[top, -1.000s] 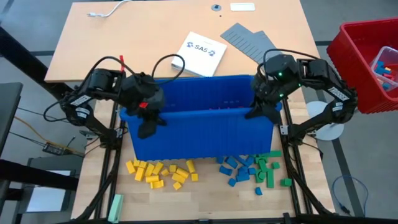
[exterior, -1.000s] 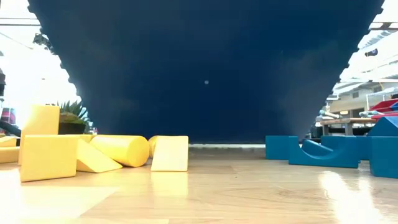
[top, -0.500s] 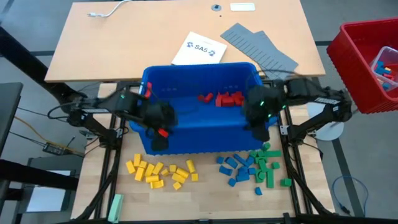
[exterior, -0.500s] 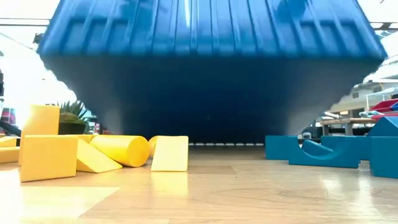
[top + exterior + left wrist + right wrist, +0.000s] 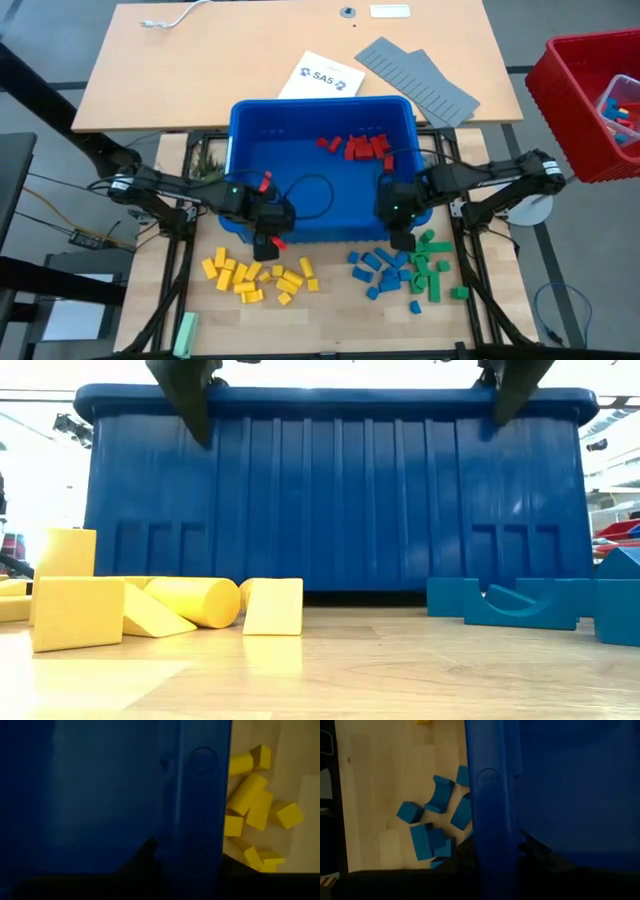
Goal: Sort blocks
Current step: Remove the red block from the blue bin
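With each tool, left tool (image 5: pixel 266 238) and right tool (image 5: pixel 401 236), clamped on the bin's (image 5: pixel 300 230) near rim, sorting waits on releasing it upright, then picking its red blocks (image 5: pixel 357 148).

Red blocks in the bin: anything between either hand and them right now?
Yes. Both hands are clamped on the blue bin's near rim: left hand, right hand. The red blocks lie inside by the far wall, so the near wall and bare bin floor separate them. Nothing covers the blocks from above.
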`<state>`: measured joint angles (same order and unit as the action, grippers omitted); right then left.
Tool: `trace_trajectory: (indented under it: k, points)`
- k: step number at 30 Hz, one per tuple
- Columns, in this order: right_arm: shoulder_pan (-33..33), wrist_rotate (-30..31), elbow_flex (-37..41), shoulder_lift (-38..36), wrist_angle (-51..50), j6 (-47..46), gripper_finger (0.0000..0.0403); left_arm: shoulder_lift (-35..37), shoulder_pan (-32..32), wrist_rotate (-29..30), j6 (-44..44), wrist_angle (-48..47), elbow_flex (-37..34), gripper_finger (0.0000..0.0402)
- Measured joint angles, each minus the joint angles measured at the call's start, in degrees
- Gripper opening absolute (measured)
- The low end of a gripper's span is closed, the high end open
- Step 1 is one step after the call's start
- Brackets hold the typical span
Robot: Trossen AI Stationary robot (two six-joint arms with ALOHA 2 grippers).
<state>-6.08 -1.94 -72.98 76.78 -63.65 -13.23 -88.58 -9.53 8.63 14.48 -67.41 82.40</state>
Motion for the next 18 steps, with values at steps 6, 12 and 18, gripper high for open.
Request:
trace_trajectory:
  k: [6,12,18]
  points:
    - [-0.97,-0.16,1.73,-0.05,1.52,0.91,0.0104,0.05,-0.54,-1.33,2.49,3.69,-2.01,0.0112]
    - [-0.45,-0.47,0.7,0.23,1.3,0.88,0.0168,0.03,0.38,-6.89,1.03,4.75,-1.14,0.0144]
    - [0.96,-4.23,-7.08,0.08,-7.25,5.41,0.0217,0.11,1.43,-15.98,-4.27,1.7,8.93,0.016]
